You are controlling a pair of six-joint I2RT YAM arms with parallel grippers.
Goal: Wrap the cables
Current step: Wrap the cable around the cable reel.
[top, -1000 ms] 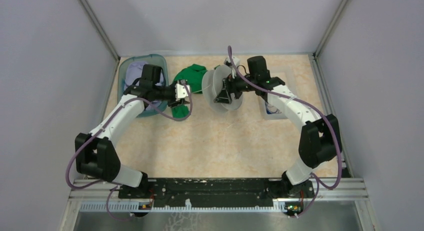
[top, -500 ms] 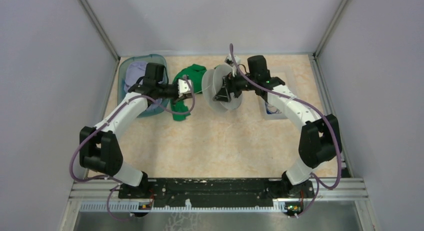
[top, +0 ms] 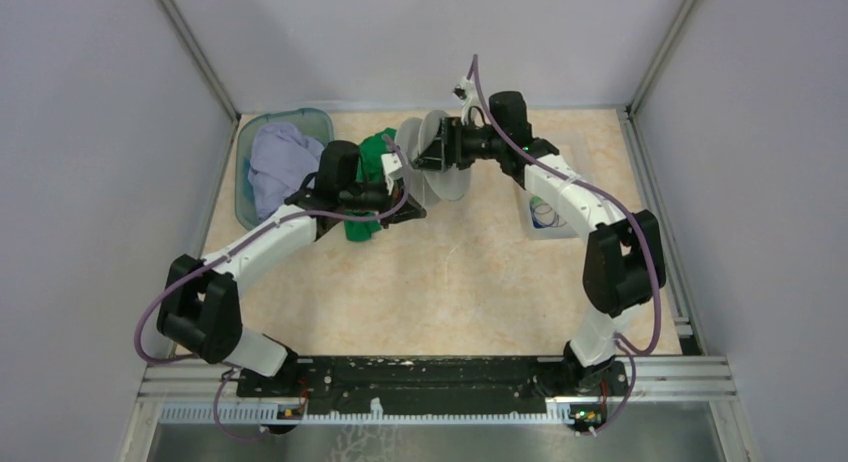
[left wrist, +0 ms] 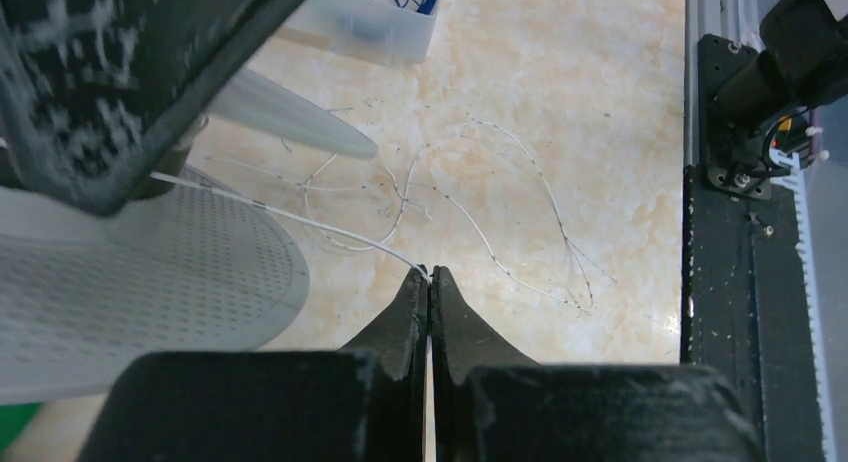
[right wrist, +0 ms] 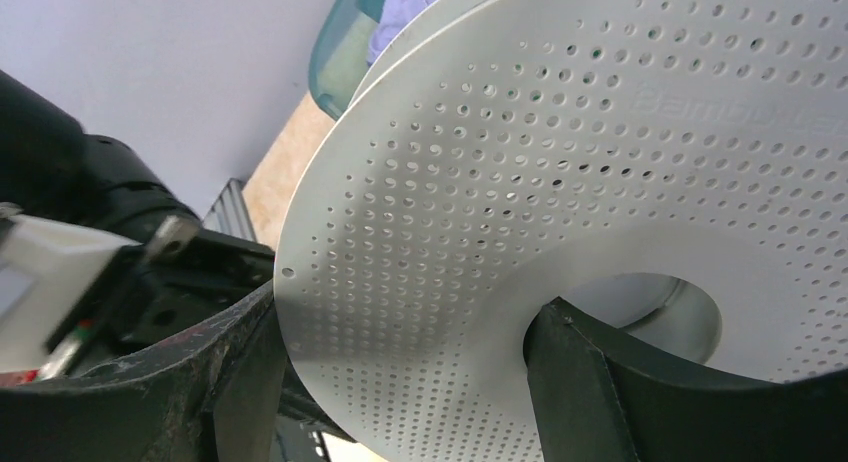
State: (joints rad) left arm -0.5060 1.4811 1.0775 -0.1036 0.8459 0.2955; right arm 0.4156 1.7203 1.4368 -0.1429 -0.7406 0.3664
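Observation:
My left gripper [left wrist: 430,277] is shut, pinching the end of a hair-thin whitish cable [left wrist: 300,220] that runs taut up to the pale-grey perforated spool [left wrist: 150,282]. More of this whitish wire [left wrist: 520,212] lies in loose loops on the table. From above, the left gripper [top: 408,197] sits just below the spool [top: 440,167]. My right gripper [right wrist: 410,382] grips the spool [right wrist: 560,182], with one finger in the hub hole and the other outside the flange's rim. A dark blue cable [top: 541,214] lies coiled in a clear box [top: 548,227].
A teal bin [top: 243,152] holding lilac cloth stands at the back left. A green cloth [top: 372,157] lies beside it, under the left wrist. Grey walls close in three sides. The black mounting rail [left wrist: 720,282] runs along the near edge.
The left arm swung right from the bin to under the spool and its jaws shut on the whitish cable. The right arm carried the spool back and turned it.

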